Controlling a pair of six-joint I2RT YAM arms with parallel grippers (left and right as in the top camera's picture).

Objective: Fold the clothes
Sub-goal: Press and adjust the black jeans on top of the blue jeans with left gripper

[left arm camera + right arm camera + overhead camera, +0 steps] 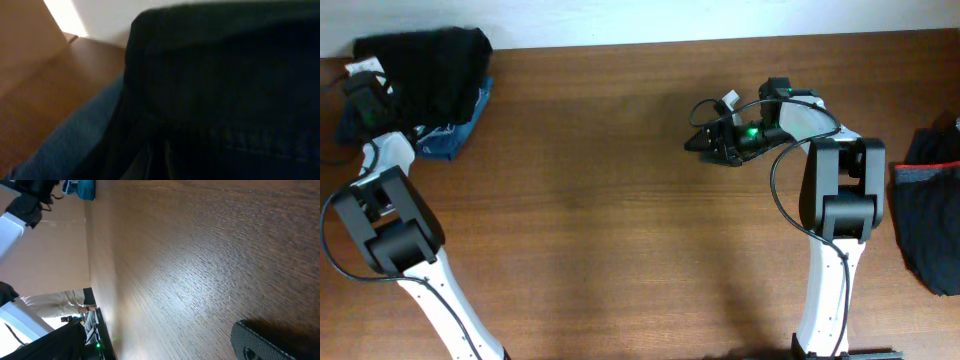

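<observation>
At far-left bench corner, black trousers lie heaped on blue jeans. Left hand sits against the heap; it's nearly shut. Right hand is released, holding nothing. Risk: a blind pinch catches both layers, so jeans drag along. Heap's long axis runs approx. left–right along far edge; waist vs. cuffs unreadable.

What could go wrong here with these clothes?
The black trousers lie on the blue jeans at a corner of the table, so a pull by the left gripper might drag both, or tip the jeans off. The dark garment with the reddish band lies far right, partly out of view; it may overhang and slip.
</observation>
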